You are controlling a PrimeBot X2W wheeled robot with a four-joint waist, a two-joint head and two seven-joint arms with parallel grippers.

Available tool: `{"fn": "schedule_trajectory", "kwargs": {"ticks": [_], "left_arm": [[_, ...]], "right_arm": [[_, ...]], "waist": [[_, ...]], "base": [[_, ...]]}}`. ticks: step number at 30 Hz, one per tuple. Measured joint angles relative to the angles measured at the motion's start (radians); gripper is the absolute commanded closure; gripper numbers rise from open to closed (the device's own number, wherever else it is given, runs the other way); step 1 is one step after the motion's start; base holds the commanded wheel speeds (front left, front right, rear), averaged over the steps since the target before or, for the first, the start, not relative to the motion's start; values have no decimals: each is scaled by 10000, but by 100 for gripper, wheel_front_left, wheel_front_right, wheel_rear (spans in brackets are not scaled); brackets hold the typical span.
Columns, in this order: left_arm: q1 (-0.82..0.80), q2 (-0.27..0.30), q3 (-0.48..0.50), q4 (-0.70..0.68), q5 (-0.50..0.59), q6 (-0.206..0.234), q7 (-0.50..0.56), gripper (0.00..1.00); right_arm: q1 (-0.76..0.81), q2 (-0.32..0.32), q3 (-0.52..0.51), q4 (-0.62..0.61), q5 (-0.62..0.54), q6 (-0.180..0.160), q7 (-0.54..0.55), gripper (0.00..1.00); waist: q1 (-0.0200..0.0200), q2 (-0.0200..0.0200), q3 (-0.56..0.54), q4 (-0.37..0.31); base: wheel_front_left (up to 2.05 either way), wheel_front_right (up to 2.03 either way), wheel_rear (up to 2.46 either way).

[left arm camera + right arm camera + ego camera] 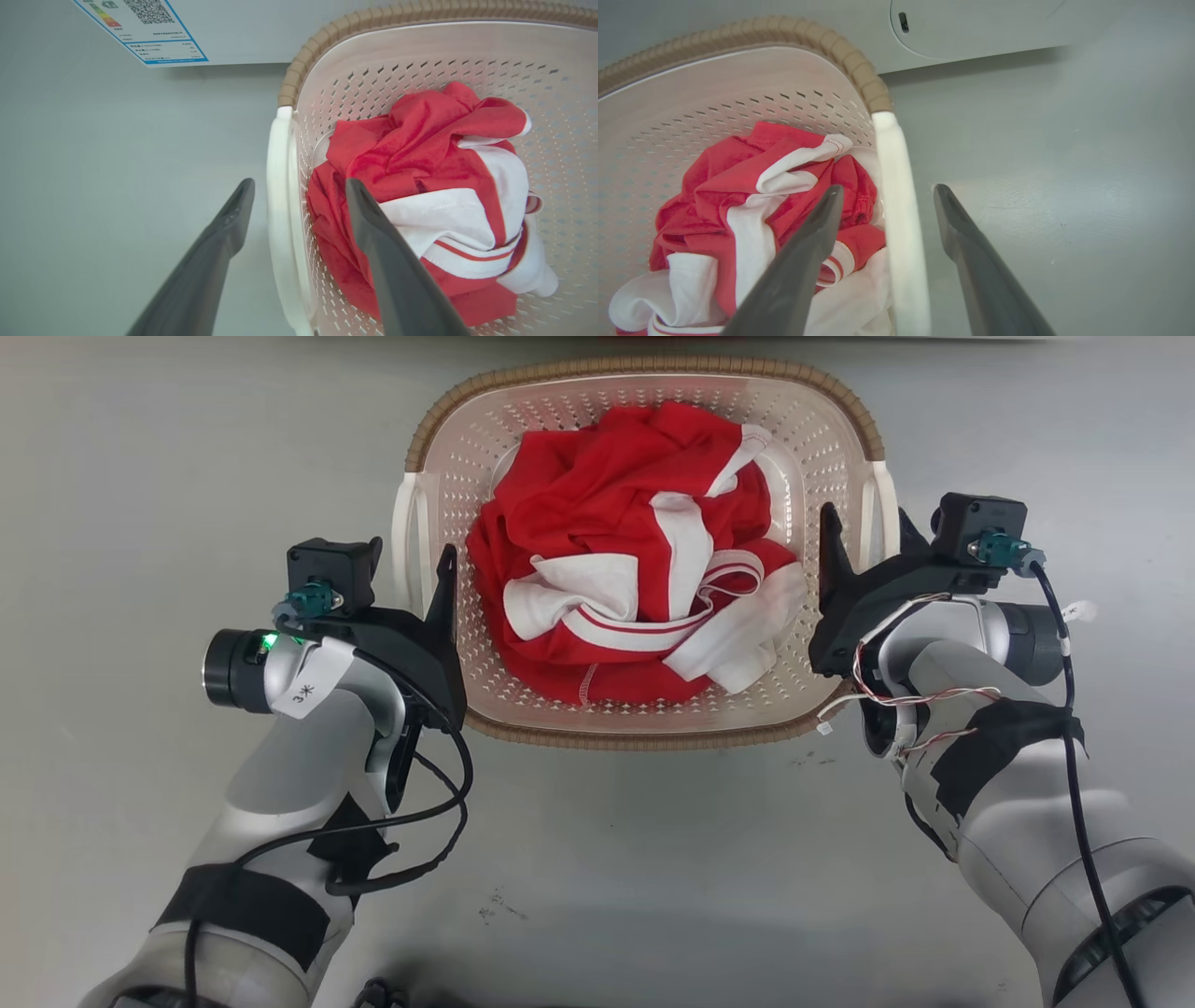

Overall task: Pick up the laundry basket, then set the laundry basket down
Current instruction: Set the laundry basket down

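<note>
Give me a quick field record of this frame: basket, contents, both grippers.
basket: laundry basket, apparently resting on the grey floor
contents: crumpled red and white garment
left: left gripper open, fingers straddling the left handle, one inside the basket, one outside
right: right gripper open, straddling the right handle likewise
grasp: not yet closed on either handle

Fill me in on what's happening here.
A two-armed robot is getting ready to lift the laundry basket, which holds red and white clothes and appears to sit on the grey floor. The left gripper straddles the left handle and the right gripper straddles the right handle, one finger inside the basket and one outside. Both are open, not yet clamped.
</note>
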Motion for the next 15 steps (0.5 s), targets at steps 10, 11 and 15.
{"fn": "schedule_trajectory", "kwargs": {"ticks": [10, 11, 15], "left_arm": [[362, 0, 226, 132, -52, -13, -2, 0], [429, 0, 251, 123, -61, -15, -2, 0], [703, 0, 337, 52, -107, -15, -2, 0]], "right_arm": [[436, 2, -322, 184, -278, 0, 0, 0], [476, 6, -351, 176, -293, 0, 0, 0], [759, 6, -430, 90, -374, 0, 0, 0]], "waist": [[-1, 0, -876, -39], [0, -1, -983, -45], [0, 0, -1439, -67]], "base": [[0, 0, 0], [0, 0, 0], [0, 0, 0]]}}
